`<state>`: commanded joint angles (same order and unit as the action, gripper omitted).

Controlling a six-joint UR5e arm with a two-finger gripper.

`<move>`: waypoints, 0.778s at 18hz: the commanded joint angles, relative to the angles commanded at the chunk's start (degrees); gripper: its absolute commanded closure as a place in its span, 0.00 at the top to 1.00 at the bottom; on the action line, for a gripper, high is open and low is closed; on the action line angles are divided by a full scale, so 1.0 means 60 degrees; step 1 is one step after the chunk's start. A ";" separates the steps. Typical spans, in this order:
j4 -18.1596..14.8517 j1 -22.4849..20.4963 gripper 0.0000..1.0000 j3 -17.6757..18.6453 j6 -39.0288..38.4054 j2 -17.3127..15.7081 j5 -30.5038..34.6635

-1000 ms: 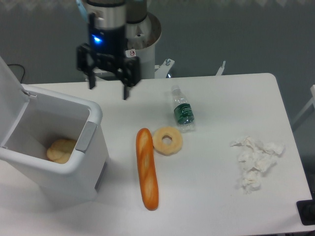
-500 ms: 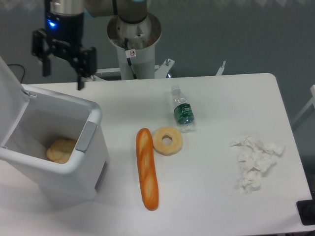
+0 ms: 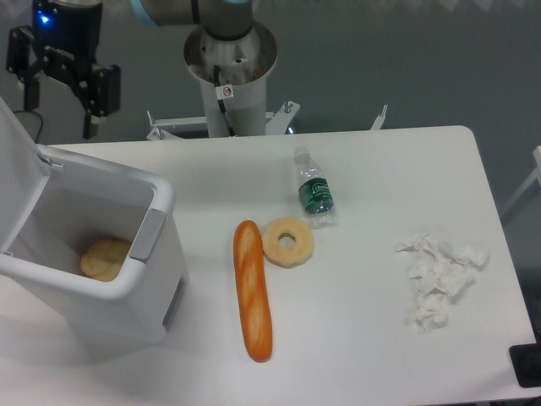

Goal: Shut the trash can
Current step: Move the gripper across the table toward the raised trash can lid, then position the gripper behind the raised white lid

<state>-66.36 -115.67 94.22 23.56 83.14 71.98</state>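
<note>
The trash can (image 3: 93,254) stands at the left end of the white desk (image 3: 380,338), its lid (image 3: 15,169) tipped up and back on the far left so the bin is open. A pale round bun (image 3: 105,258) lies inside on the bottom. The grey latch (image 3: 147,234) sits on the can's right-hand rim. The gripper (image 3: 59,114) hangs above and behind the can's back edge, fingers spread and holding nothing. To the right of the can lie a baguette (image 3: 253,291), a ring-shaped pastry (image 3: 287,242) touching it, a small water bottle (image 3: 314,191), and farther off, crumpled tissues (image 3: 438,279).
</note>
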 joint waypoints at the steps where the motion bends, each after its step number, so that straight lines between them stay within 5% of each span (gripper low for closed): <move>1: 0.0000 0.0088 1.00 -0.0058 -0.0058 0.0000 0.0000; 14: 0.0278 0.0484 1.00 -0.0908 -0.0952 0.0527 0.0000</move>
<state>-64.69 -112.76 88.77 17.84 86.31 71.98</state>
